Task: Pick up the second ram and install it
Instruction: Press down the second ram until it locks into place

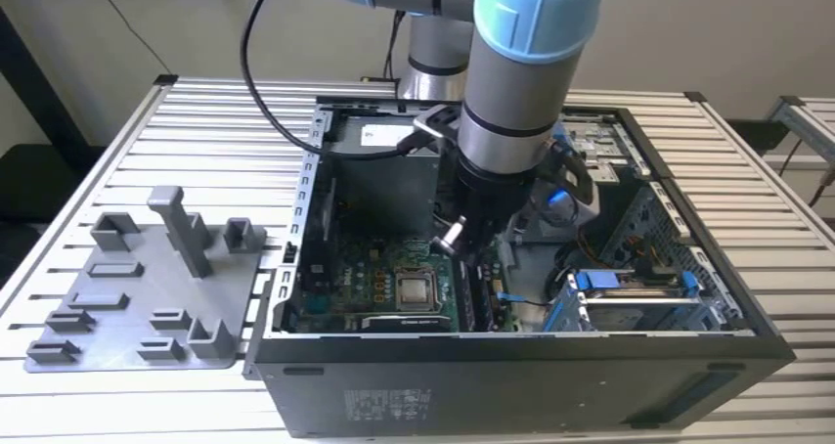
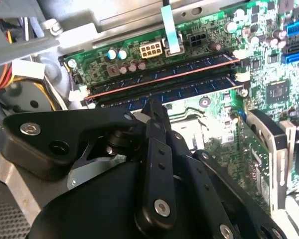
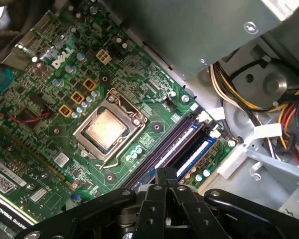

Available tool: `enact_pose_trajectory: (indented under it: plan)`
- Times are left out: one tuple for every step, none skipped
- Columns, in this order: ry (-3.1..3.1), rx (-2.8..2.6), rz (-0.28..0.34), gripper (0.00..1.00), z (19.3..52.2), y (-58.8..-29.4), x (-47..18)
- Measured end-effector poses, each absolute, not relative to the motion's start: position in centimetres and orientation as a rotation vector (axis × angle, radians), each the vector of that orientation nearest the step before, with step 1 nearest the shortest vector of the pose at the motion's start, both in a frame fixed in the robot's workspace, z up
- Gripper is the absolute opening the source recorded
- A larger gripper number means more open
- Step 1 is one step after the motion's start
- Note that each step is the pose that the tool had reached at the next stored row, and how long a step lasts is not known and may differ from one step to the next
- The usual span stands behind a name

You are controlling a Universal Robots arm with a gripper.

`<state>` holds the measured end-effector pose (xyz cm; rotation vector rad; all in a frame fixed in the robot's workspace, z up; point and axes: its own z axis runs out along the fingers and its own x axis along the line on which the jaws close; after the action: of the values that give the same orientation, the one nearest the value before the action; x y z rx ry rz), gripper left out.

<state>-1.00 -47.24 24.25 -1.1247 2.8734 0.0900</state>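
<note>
Hovering inside the open computer case [image 1: 522, 351], the gripper [image 2: 153, 105] has its fingers clenched together on nothing, tip just above the second ram [image 2: 199, 85]; this reads as a pressing pose, not a carrying one. Item 1, second ram: standing on edge in a slot just beside the CPU socket [image 3: 105, 130], apparently the socket-side one of 2 sticks, the other stick [image 2: 159, 74] close alongside. Long axis lies parallel to the socket's near side, flat along the motherboard [image 3: 50, 99].

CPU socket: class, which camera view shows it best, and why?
The first wrist view: the CPU socket lies unobstructed, metal lid and latch frame plain. The exterior view shows it as a pale square on the motherboard.
</note>
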Motion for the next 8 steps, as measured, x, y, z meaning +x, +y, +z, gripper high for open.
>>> enact_pose_trajectory:
  plan:
    - [2.864, -1.149, 0.091, 0.11, 24.25, -47.24, -1.02]
    - [2.855, -1.172, 0.091, 0.11, 24.24, -47.24, -1.03]
    - [2.845, -1.197, 0.092, 0.11, 24.23, -47.24, -1.03]
    - [2.836, -1.221, 0.093, 0.11, 24.22, -47.24, -1.02]
    - [2.826, -1.244, 0.093, 0.11, 24.21, -47.25, -1.03]
    - [2.818, -1.264, 0.094, 0.11, 24.19, -47.25, -1.03]
    - [2.811, -1.281, 0.094, 0.11, 24.17, -47.25, -1.03]
    - [2.804, -1.296, 0.094, 0.11, 24.14, -47.24, -1.03]
